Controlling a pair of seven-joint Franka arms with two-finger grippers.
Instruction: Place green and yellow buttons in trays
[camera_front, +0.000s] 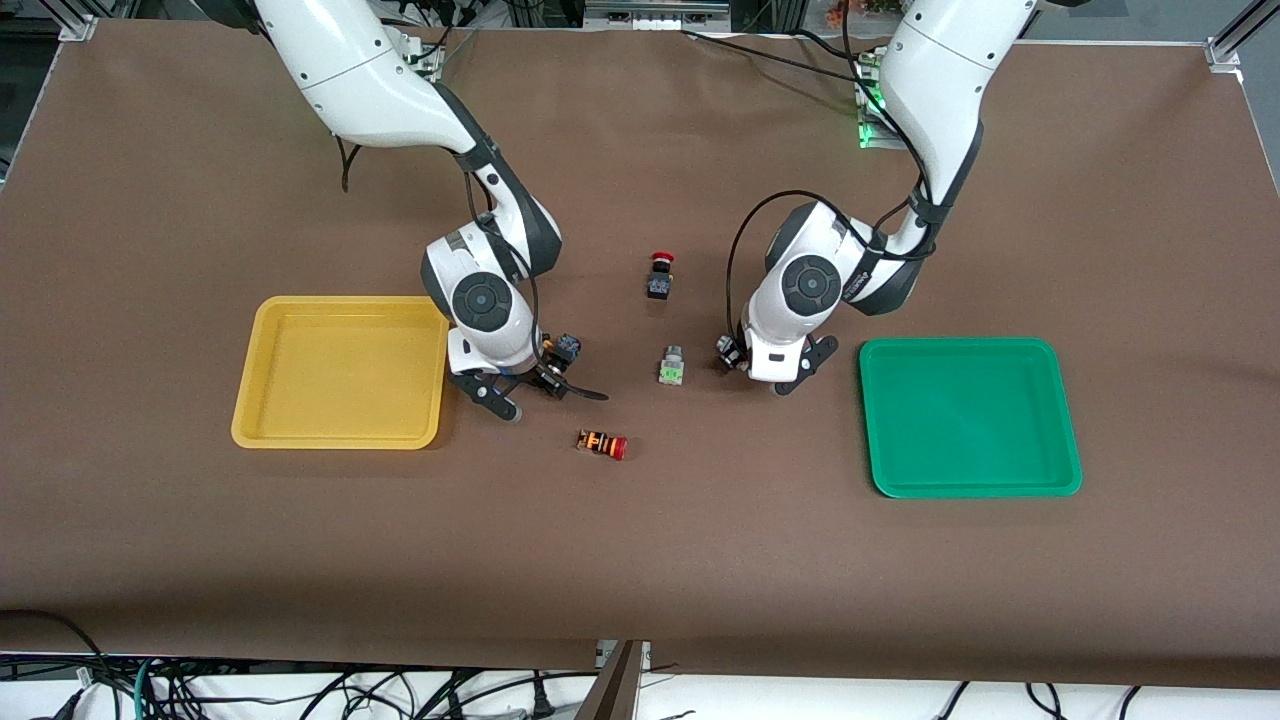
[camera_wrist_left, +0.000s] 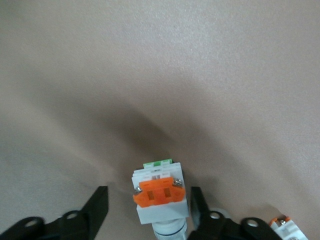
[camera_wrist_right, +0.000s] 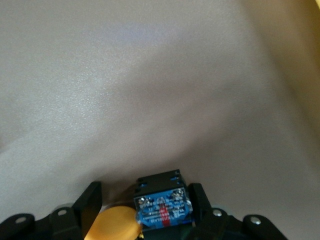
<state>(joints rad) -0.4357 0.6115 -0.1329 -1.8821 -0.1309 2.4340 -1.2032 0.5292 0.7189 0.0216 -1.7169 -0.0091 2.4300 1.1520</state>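
Nearest the front camera lies the red-capped, orange-striped switch (camera_front: 602, 444), on its side on the brown table cover (camera_front: 640, 580); not a task item.

Left gripper (camera_front: 760, 368): low over the table, between the green tray (camera_front: 970, 417) and the grey-bodied, green-faced button (camera_front: 671, 367). Left wrist view shows a grey-bodied button with an orange terminal block (camera_wrist_left: 160, 197) standing between the fingers (camera_wrist_left: 97, 210). One finger sits against the body, the other is a little apart. Jaws not closed; button's long axis runs up toward the wrist. A 2nd grey button shows at the frame edge (camera_wrist_left: 287, 227).

Right gripper (camera_front: 522, 385): low over the table just beside the yellow tray (camera_front: 340, 372). Right wrist view shows a black-bodied button with a blue terminal block (camera_wrist_right: 162, 205) between the fingers, its orange-yellow cap (camera_wrist_right: 116, 225) to one side, so it lies crosswise. Clamped or not: cannot tell.

Red-capped black switch (camera_front: 660, 276) lies farther from the camera than the green-faced button; leave alone.

Both trays hold nothing. Judgement: each arm is at the grasp step, and each is the nearer arm to its own tray. Left jaws need to close squarely on the body's flat sides.
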